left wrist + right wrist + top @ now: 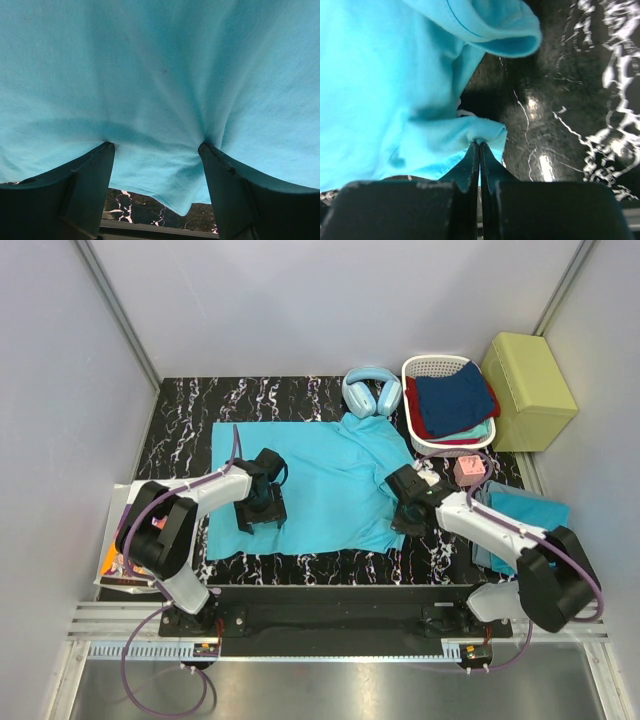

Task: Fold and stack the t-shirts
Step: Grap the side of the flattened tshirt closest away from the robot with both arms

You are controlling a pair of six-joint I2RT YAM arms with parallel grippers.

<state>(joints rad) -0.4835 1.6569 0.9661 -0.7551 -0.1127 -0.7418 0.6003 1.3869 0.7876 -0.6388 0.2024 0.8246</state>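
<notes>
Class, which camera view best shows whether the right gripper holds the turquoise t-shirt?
Right wrist view: the right gripper has its jaws shut on a fold of the turquoise t-shirt. Top external shows it only from above; left wrist misses it.

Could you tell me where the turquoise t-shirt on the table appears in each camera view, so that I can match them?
Top external: the turquoise t-shirt lies spread mid-table, between the arms.
Left wrist: the t-shirt fills almost the whole picture, above the open jaws.
Right wrist: the t-shirt fills the left half, an edge pinched in the shut jaws.
Shared landmark: the black marbled tabletop.
</notes>
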